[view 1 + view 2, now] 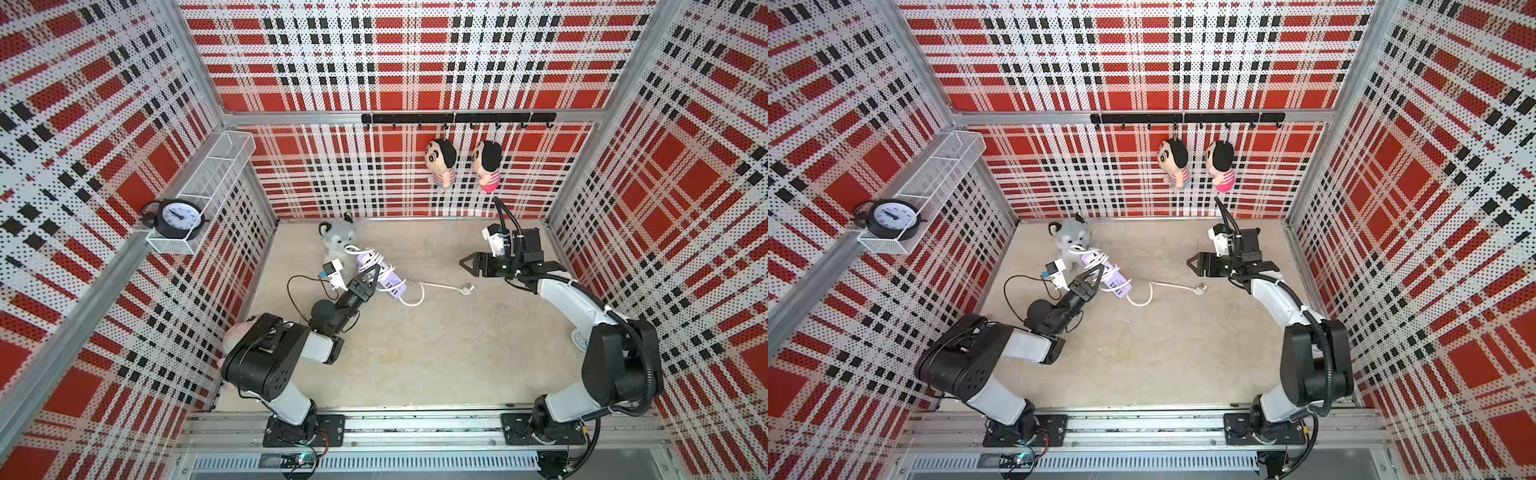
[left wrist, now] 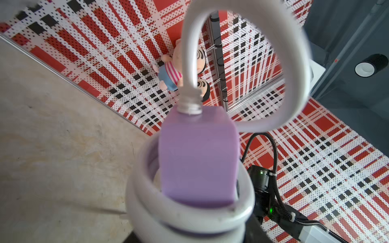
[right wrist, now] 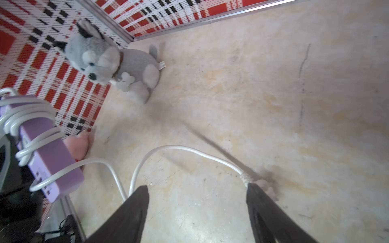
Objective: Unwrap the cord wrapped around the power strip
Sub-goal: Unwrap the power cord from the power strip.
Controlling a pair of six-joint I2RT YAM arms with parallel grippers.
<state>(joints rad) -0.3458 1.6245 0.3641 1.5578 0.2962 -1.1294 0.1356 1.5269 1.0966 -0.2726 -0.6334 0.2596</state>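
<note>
Tho part loose, cord (image 3: 185,148) rnd strip (image 3: 52,153).

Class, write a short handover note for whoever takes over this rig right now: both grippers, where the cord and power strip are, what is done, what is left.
The left gripper is shut on the power strip.
The right gripper is open and empty, close to the plug.
The cord: its plug end lies on the table and a slack loop hangs from the raised strip; several turns are wound round the strip.
Done: part of the cord is free.
Left: take off the remaining turns.
</note>
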